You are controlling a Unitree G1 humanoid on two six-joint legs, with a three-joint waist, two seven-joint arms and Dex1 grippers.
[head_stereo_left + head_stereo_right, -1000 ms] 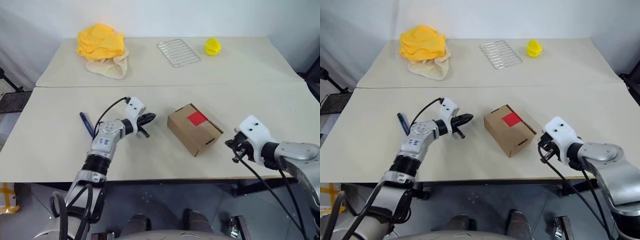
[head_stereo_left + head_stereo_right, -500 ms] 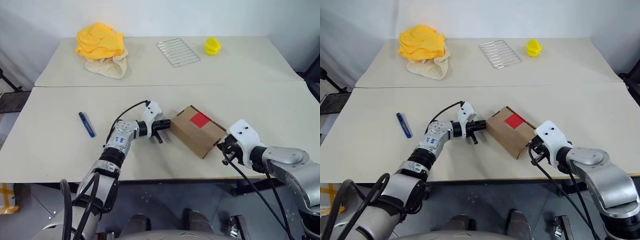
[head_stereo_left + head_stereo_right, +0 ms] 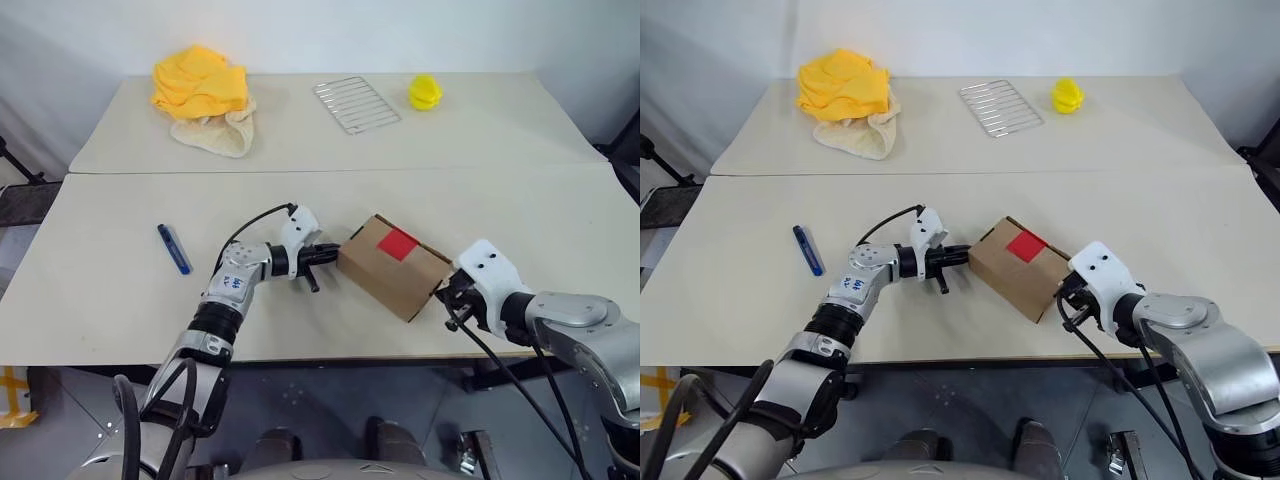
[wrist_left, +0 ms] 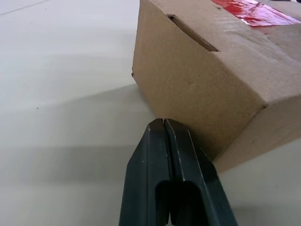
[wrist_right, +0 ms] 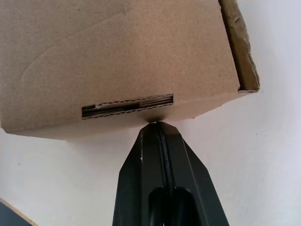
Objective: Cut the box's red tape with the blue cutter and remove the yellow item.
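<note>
The brown cardboard box (image 3: 385, 272) lies on the near table, its red tape (image 3: 397, 243) square facing up. My left gripper (image 3: 330, 252) is shut and empty, its closed tips pressed against the box's left side (image 4: 202, 80). Shut too, my right gripper (image 3: 447, 296) has its tips against the box's right end, just below a slot in the cardboard (image 5: 127, 104). Alone on the table, well left of the left arm, lies the blue cutter (image 3: 173, 248). The yellow item is in plain view.
On the far table are a yellow cloth heap (image 3: 200, 82) over a cream cloth, a wire rack (image 3: 357, 104) and a small lemon-yellow ridged object (image 3: 425, 92). A seam runs between the two tables. The near table's front edge is close behind both hands.
My left gripper has swung right, away from the cutter, to the box's left side. The right gripper closed in on the box's right end. The box turned slightly between them.
</note>
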